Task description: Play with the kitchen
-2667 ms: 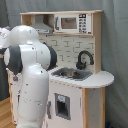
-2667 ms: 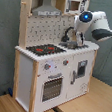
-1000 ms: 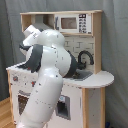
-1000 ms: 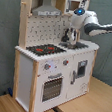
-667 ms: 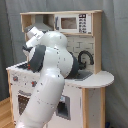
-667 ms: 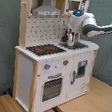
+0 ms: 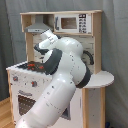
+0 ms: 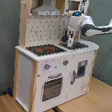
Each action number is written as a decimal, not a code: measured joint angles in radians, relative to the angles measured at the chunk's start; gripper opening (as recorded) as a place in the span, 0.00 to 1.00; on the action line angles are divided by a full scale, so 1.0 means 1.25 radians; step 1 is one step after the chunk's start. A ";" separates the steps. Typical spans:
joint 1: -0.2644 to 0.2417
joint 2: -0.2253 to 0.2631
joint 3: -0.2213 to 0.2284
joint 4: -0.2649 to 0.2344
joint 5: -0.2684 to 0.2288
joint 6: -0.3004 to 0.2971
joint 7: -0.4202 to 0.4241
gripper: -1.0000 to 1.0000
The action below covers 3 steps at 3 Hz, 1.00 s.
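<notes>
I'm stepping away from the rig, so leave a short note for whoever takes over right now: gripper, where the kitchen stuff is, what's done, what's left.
Gripper: points down over the counter, by the sink area at the second exterior view's right end of the kitchen. Open or shut: cannot tell. Nothing visibly held.
Arm: reaches in from the second exterior view's right; in the first exterior view it hides much of the counter.
Kitchen: upright, hob bare, oven door closed, hood and microwave up top.
Done: nothing visibly altered on the kitchen.
Left: the play itself; contact with faucet or sink not confirmed.
</notes>
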 joint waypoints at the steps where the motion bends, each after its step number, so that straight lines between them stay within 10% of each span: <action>1: 0.023 0.057 0.000 0.008 0.019 -0.047 0.009 1.00; 3: 0.022 0.057 0.026 0.042 0.065 -0.195 -0.032 1.00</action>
